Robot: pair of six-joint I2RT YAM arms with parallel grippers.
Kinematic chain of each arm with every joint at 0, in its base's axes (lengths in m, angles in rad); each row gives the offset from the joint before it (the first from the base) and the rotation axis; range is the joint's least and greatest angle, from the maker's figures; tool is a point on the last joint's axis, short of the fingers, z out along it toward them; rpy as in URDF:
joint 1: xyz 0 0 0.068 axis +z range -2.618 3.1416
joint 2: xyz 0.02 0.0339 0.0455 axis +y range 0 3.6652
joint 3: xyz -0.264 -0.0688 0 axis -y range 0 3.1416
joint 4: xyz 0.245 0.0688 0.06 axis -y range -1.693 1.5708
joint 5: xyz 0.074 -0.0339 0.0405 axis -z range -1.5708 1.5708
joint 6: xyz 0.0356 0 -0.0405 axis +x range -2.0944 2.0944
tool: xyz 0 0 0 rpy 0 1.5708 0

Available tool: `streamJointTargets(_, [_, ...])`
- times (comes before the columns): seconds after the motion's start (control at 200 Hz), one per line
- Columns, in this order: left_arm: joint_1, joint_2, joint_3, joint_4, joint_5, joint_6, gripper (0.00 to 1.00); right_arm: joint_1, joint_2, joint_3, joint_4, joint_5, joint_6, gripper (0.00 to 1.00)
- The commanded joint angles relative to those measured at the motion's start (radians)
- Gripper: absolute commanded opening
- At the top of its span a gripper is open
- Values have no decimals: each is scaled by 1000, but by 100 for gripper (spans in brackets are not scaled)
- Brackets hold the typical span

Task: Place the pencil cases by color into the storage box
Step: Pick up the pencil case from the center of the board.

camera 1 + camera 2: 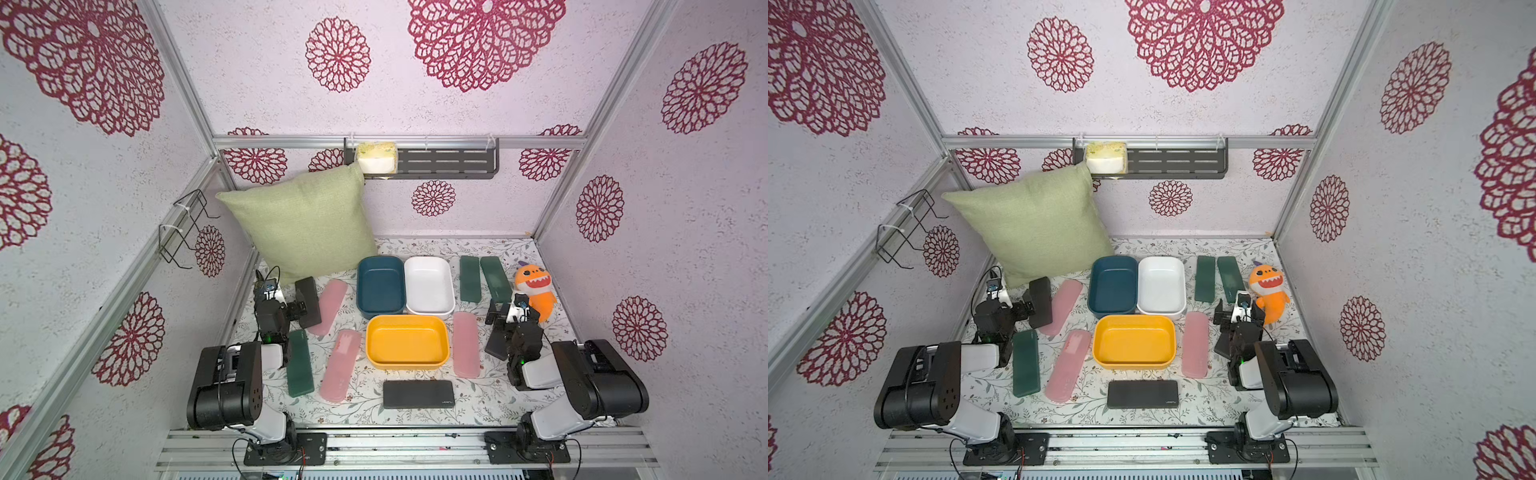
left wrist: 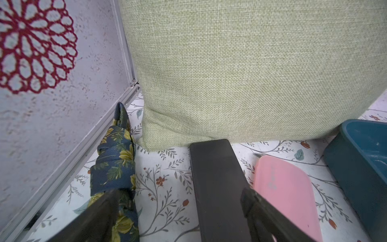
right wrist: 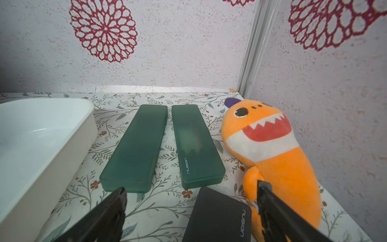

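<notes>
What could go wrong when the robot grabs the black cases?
The right pincer is open over a black case, close beside the orange toy; closing, it might pinch the toy too. The left pincer, open over another black case, could snag the flowery cloth.

The green pillow is showing coarse woven cloth. The lettered dark green case is looking like frosted, semi-matt plastic; the black case is lying dull and smooth. The white bin is gleaming, glossy plastic. The orange toy is wearing soft plush, and the wall is looking rough and grainy.
</notes>
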Motion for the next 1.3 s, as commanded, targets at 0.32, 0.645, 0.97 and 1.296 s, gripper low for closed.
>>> streamJointTargets(0.32, [6, 2, 3, 23, 3, 6, 97, -3, -17, 5, 27, -5, 20, 99])
streamJointTargets(0.645, [7, 2, 3, 25, 4, 5, 97, -3, -16, 6, 27, -5, 22, 99])
streamJointTargets(0.97, [7, -13, 16, -4, -16, 1, 97, -17, -37, 15, -1, -41, 30, 95])
streamJointTargets(1.296, [-13, -248, 342, -735, -124, -189, 99, -14, -408, 319, -796, -2, 36, 91])
